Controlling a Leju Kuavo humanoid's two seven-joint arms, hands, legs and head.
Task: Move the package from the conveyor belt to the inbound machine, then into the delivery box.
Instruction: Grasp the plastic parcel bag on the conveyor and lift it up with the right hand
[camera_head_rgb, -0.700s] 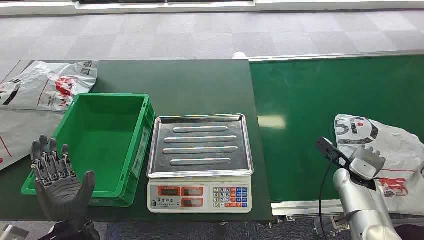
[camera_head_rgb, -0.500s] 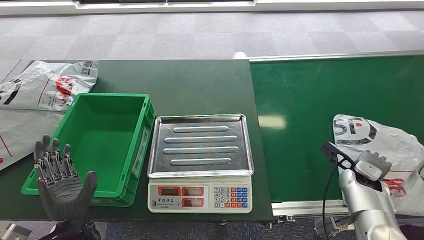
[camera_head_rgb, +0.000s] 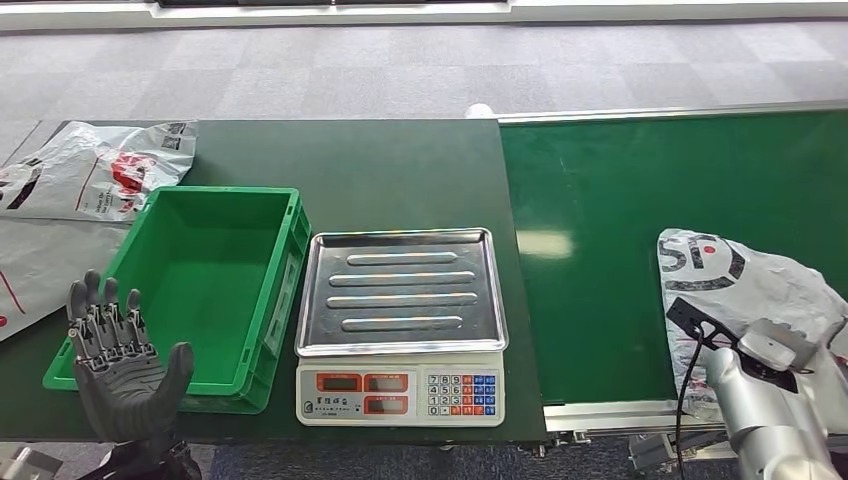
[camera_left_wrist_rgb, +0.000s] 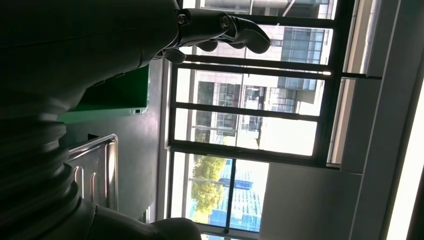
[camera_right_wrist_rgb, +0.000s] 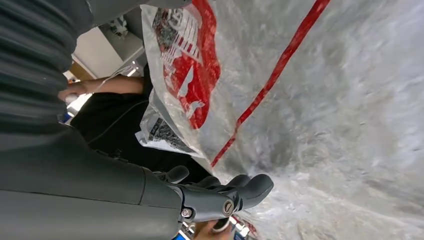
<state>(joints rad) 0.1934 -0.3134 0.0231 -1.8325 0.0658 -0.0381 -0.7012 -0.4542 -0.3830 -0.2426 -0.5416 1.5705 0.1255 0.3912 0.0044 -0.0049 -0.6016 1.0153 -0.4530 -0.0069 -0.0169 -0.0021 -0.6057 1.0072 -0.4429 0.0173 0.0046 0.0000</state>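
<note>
Package, grey-white bag with red and black print, lies on green conveyor belt at right edge of frame. Right hand at lower right, over package's near part; fingers hidden there, and wrist view shows thumb beside plastic, so grasp cannot be told. Left hand at lower left, palm up, fingers spread, holding nothing. Scale at centre bottom; green delivery box just left of it.

Dark table: green crate, scale, bags. Conveyor belt: package.
</note>
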